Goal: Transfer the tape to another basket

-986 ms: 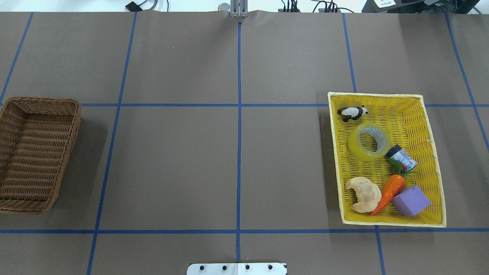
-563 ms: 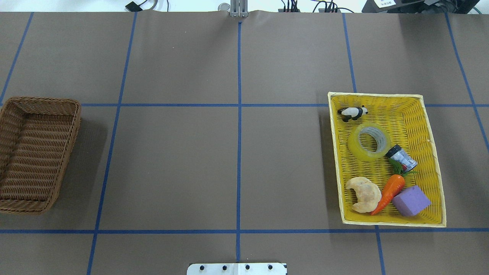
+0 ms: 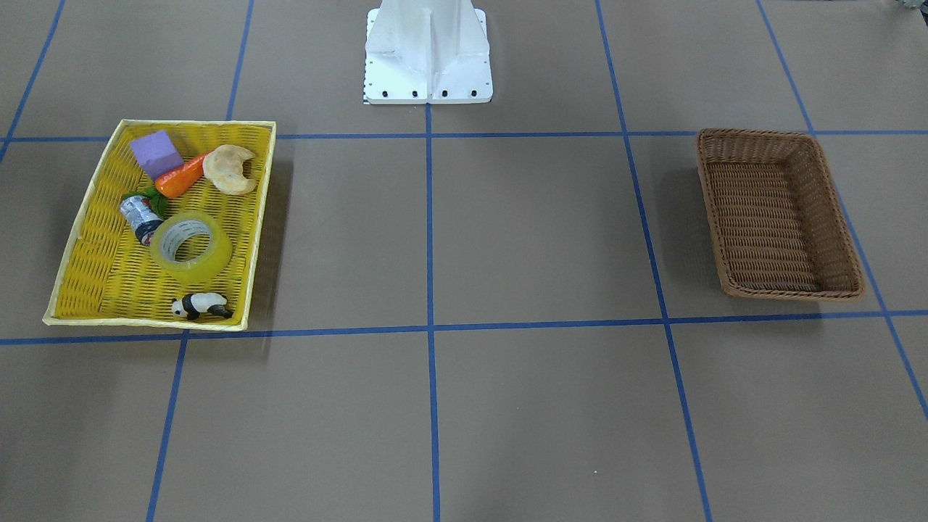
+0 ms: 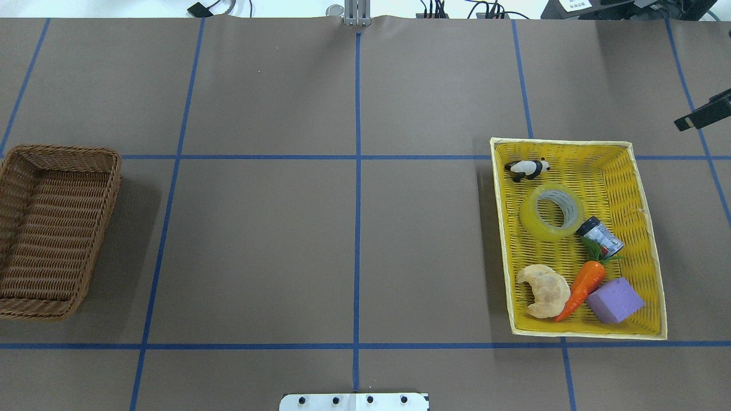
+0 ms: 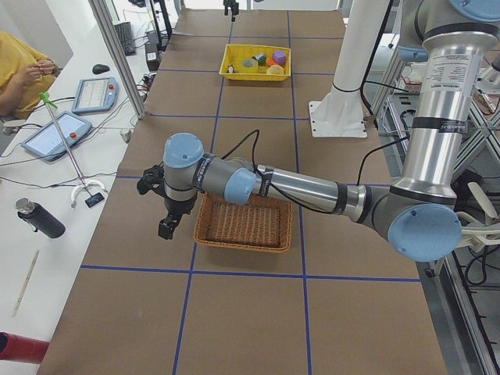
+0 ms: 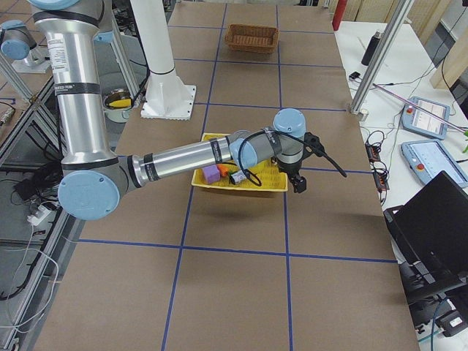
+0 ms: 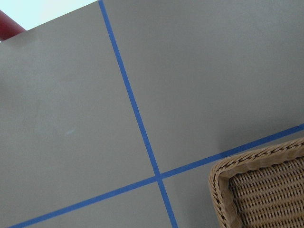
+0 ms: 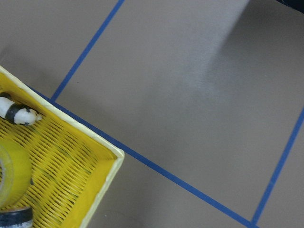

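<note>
The tape [image 4: 551, 212], a translucent yellow roll with a white core, lies flat in the yellow basket [image 4: 562, 141]; it also shows in the front view [image 3: 192, 246] and at the right wrist view's edge [image 8: 8, 176]. The empty brown wicker basket [image 4: 51, 228] stands at the table's left, at the right in the front view [image 3: 776, 217]. My right gripper [image 6: 296, 181] hangs beyond the yellow basket's far right corner; only a dark part [image 4: 703, 114] enters the overhead view, and the gripper is open. My left gripper [image 5: 167, 226] hangs outside the brown basket's [image 5: 242, 226] outer side; it is open.
The yellow basket also holds a toy panda [image 4: 528, 168], a small can [image 4: 599, 235], a carrot [image 4: 583, 285], a croissant [image 4: 545, 290] and a purple block [image 4: 614, 299]. The robot's white base plate [image 4: 354, 401] sits at the near middle edge.
A dark part of my right gripper has come into the overhead view at its right edge. The tape, both baskets and the other objects have not moved.
</note>
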You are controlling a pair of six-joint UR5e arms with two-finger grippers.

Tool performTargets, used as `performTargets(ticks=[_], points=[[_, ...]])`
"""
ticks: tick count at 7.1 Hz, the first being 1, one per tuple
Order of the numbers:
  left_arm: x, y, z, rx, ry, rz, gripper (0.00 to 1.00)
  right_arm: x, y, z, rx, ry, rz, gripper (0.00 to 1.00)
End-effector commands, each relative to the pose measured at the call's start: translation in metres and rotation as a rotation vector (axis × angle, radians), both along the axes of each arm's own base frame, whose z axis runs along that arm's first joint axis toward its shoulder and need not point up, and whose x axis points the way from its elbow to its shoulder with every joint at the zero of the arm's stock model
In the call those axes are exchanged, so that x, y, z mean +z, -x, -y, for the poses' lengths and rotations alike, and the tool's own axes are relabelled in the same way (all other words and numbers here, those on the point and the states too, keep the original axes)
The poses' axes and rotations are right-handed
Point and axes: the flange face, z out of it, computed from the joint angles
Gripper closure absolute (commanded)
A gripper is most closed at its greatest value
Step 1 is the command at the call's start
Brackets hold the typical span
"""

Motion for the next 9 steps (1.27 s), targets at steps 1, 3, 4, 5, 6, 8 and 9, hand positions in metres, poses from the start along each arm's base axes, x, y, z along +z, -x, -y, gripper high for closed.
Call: performTargets(ticks=[1, 3, 4, 5, 6, 8, 9], points=[[0.000, 0.000, 0.002, 0.001, -0.007, -0.003, 0.01, -0.016, 0.077, -0.020, 0.020, 0.070, 0.060, 0.03], [0.000, 0.000, 0.002, 0.003, -0.008, -0.004, 0.01, -0.017, 0.137, -0.036, 0.070, 0.088, -0.016, 0.05], [0.002, 0.000, 0.001, 0.003, -0.005, -0.004, 0.01, -0.014, 0.164, -0.046, 0.084, 0.099, -0.045, 0.05], [0.002, 0.000, 0.001, 0.003, -0.005, -0.004, 0.01, -0.012, 0.183, -0.056, 0.073, 0.105, -0.059, 0.06], [0.002, 0.000, 0.001, 0.003, -0.005, -0.004, 0.01, -0.008, 0.191, -0.062, 0.055, 0.109, -0.065, 0.10], [0.001, 0.000, 0.001, 0.003, -0.006, -0.004, 0.01, 0.000, 0.205, -0.071, 0.025, 0.118, -0.077, 0.15], [0.001, 0.000, 0.001, 0.003, -0.006, -0.004, 0.01, 0.008, 0.212, -0.073, 0.007, 0.123, -0.090, 0.24]])
